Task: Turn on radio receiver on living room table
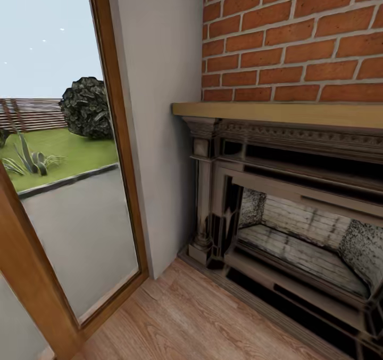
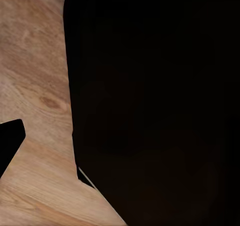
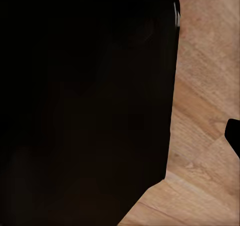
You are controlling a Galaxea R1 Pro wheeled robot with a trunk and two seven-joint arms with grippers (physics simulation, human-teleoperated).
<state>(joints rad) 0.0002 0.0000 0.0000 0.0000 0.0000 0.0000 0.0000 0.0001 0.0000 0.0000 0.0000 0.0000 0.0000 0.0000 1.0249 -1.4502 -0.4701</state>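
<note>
Head view faces a room corner: fireplace [image 1: 298,227] with a dark carved surround and pale brick-lined firebox, a wooden mantel shelf [image 1: 276,112] running across its top, red brick wall [image 1: 292,35] above that. Beside the fireplace, a plain grey wall section [image 1: 159,109], then a tall glass door with a wooden frame [image 1: 114,115]. Through the glass: paved strip, lawn [image 1: 69,152], a dark rounded bush [image 1: 86,107], a spiky plant, a slatted fence, pale sky. Wood plank floor [image 1: 186,317] runs up to the fireplace base and the door sill. Left wrist view: a large black mass [image 2: 155,105] close to the camera, the same wood planks [image 2: 35,85] beyond it, and a small dark wedge at one edge; possibly part of the robot's own body, but too dark to make out. Right wrist view: much the same, a black bulk [image 3: 85,105] over wood flooring [image 3: 205,85], another small dark shape at the edge. Fingers of either gripper not distinguishable in that blackness; cannot tell whether left or right is apart or together. Radio receiver and coffee table: not located from here, robot is facing the fireplace corner.
</note>
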